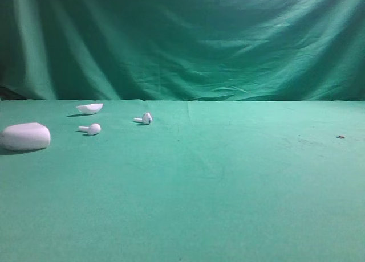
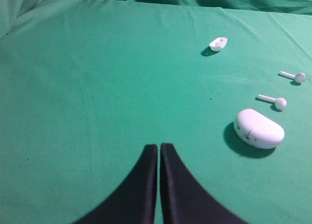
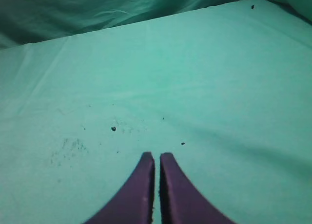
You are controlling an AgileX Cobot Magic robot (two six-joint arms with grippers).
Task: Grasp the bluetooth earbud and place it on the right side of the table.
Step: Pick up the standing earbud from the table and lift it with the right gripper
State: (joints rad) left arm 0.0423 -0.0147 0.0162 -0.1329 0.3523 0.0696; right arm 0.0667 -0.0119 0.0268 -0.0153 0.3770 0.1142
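Green table [image 1: 228,205] bears tiny white short-stemmed bluetooth earbud [image 1: 144,119].

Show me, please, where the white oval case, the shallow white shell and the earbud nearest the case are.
white oval case [image 1: 25,136], exterior high view, middle of its rounded top.
shallow white shell [image 1: 89,108], exterior high view, middle of its outer wall.
earbud nearest the case [image 1: 94,129], exterior high view, its rounded head.

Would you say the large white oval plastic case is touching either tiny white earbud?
No, the case lies apart from both, green cloth showing between.
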